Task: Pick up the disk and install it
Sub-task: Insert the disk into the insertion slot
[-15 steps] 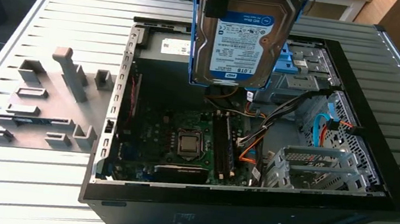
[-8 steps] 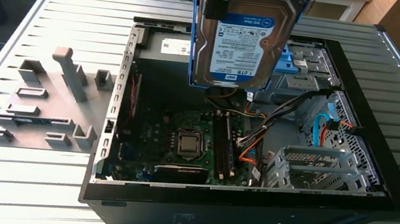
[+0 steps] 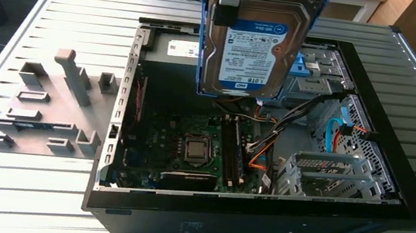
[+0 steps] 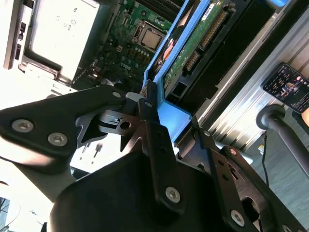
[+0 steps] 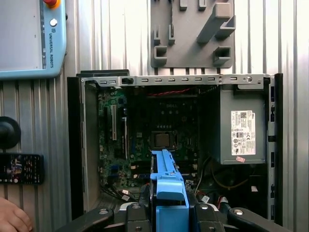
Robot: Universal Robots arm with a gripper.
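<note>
Part of the disk (image 3: 252,44) is cut off at the picture's edge in the exterior view. It hangs upright over the open case (image 3: 412,201). The gripper (image 5: 169,209) pinches its blue frame tight from both sides. A hand (image 5: 12,220) is half cut off in the first wrist view. The case lies on a grey ribbed table (image 3: 24,189), beside a grey peg tray (image 3: 50,103). Inside the case are a green board (image 3: 188,144), wires (image 3: 268,142) and a metal cage (image 3: 328,173).

open computer case (image 3: 258,225) on slatted table (image 3: 23,204), grey fixture plate (image 3: 47,86) beside; possibly a phone (image 5: 19,169)
</note>
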